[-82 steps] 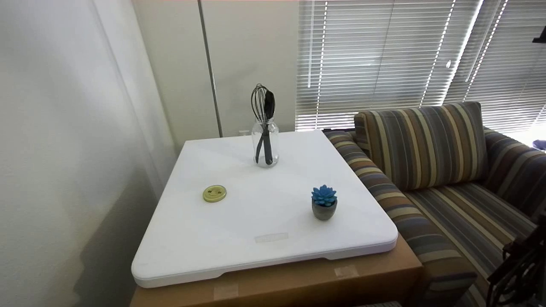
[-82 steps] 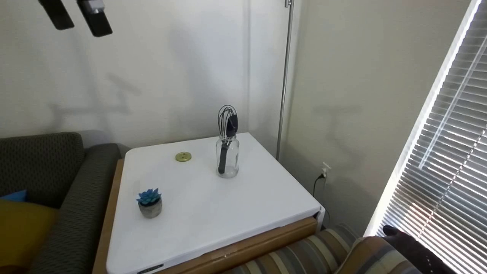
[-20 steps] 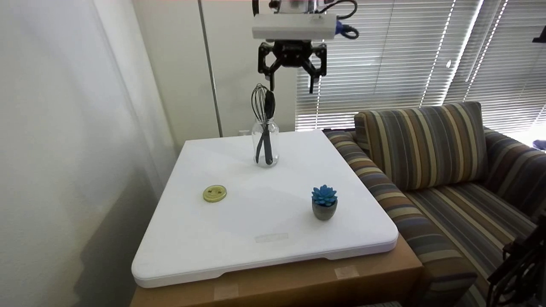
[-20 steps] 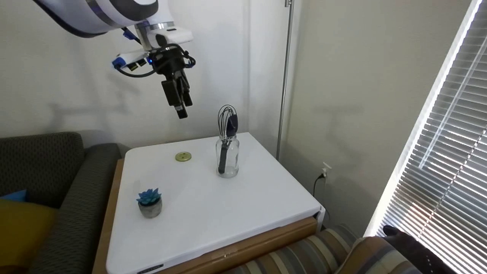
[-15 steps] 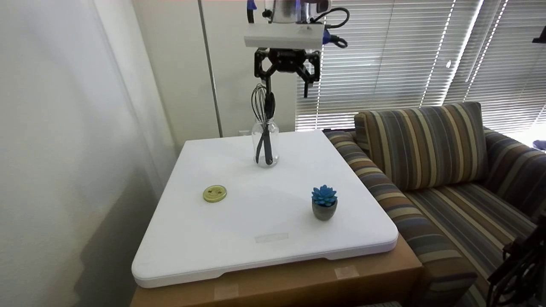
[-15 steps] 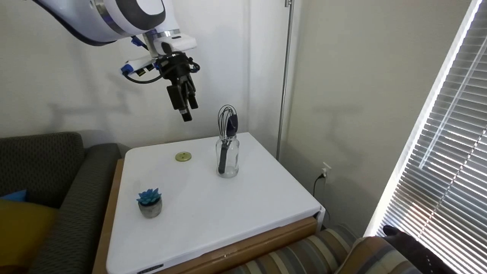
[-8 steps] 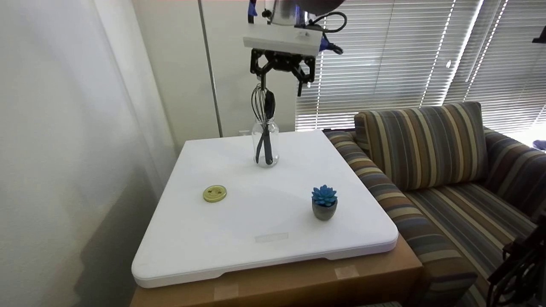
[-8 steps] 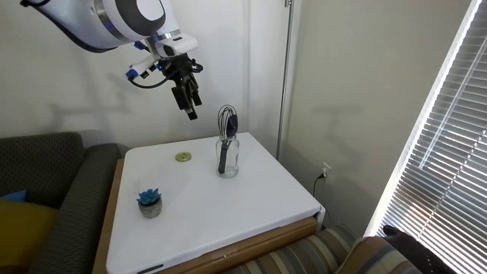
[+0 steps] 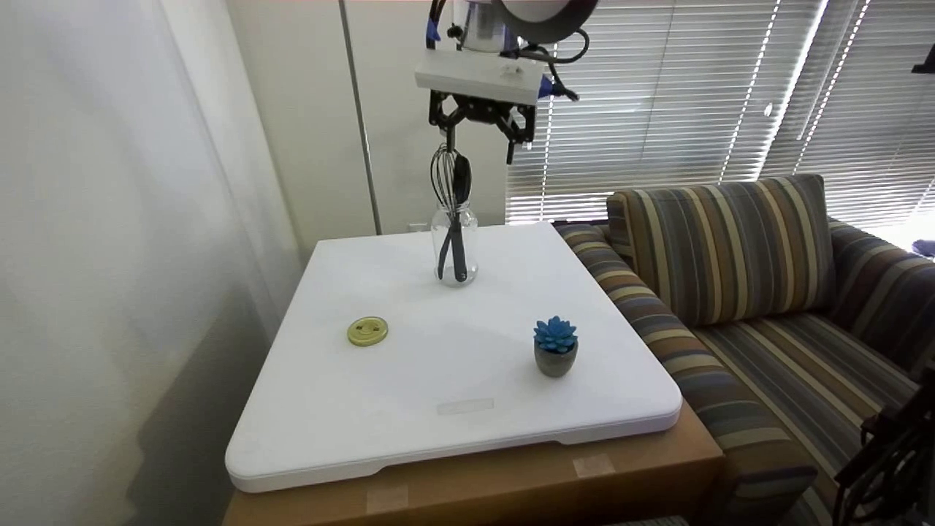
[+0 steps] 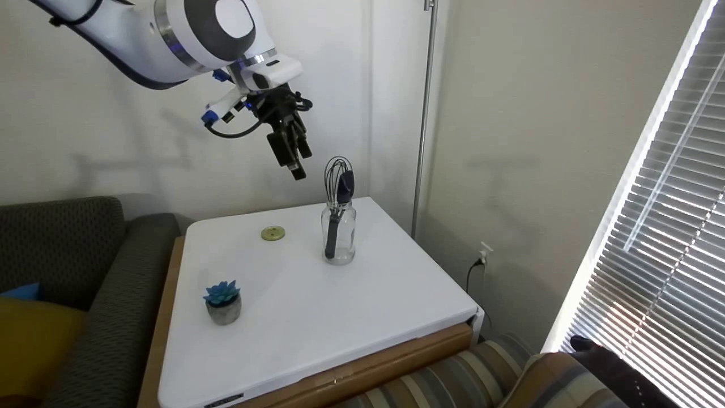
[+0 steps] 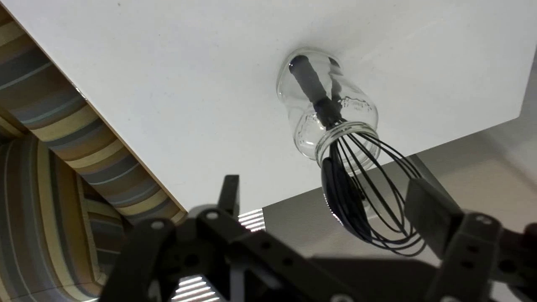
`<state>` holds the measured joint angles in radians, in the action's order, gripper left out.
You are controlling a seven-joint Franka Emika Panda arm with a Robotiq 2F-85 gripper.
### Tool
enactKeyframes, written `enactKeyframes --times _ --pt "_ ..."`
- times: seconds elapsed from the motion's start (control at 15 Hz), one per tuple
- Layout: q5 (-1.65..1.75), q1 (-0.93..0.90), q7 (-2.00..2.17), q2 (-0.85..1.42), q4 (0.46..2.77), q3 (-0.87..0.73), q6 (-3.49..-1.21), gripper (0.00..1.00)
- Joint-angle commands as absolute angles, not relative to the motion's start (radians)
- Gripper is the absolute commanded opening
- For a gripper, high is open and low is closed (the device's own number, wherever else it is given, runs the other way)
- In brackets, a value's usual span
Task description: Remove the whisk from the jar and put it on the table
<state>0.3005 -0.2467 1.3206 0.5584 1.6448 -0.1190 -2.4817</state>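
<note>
Toward the far edge of the white table (image 9: pixel 445 351), in an exterior view, the whisk (image 11: pixel 329 112) leans handle-down inside the glass jar (image 10: pixel 346 243); the gripper (image 9: pixel 480 155) hangs near the whisk, jaws spread wide.

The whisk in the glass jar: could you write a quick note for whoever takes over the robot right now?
Fingers: open, holding nothing; an exterior view shows a gap between them and the whisk.
Whisk: wire end up, handle down in the jar, which stands on the table; a dark utensil shares the jar and overlaps the wires in the wrist view.
Done: nothing lifted out yet.
Left: grip the whisk, lift it out, lay it on the table; the utensil may snag.
</note>
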Motion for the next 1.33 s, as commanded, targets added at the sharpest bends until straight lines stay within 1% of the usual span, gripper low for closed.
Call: enactKeyframes --times 0.0,0.27,0.53,0.6,0.8,1.13,1.27 --pt "0.287 -0.242 1.328 0.596 1.571 -0.135 -2.487 1.00" --pt "0.220 -0.198 1.273 0.630 1.469 -0.111 -2.419 1.00" --pt "0.124 -0.153 1.138 0.658 1.363 -0.075 -2.278 1.00" --pt "0.155 -0.191 1.205 0.628 1.435 -0.110 -2.348 1.00" --pt "0.141 -0.180 1.172 0.636 1.404 -0.103 -2.313 1.00" --pt "0.159 -0.214 1.283 0.660 1.424 -0.129 -2.452 1.00" --pt "0.169 -0.226 1.320 0.679 1.417 -0.140 -2.467 1.00"
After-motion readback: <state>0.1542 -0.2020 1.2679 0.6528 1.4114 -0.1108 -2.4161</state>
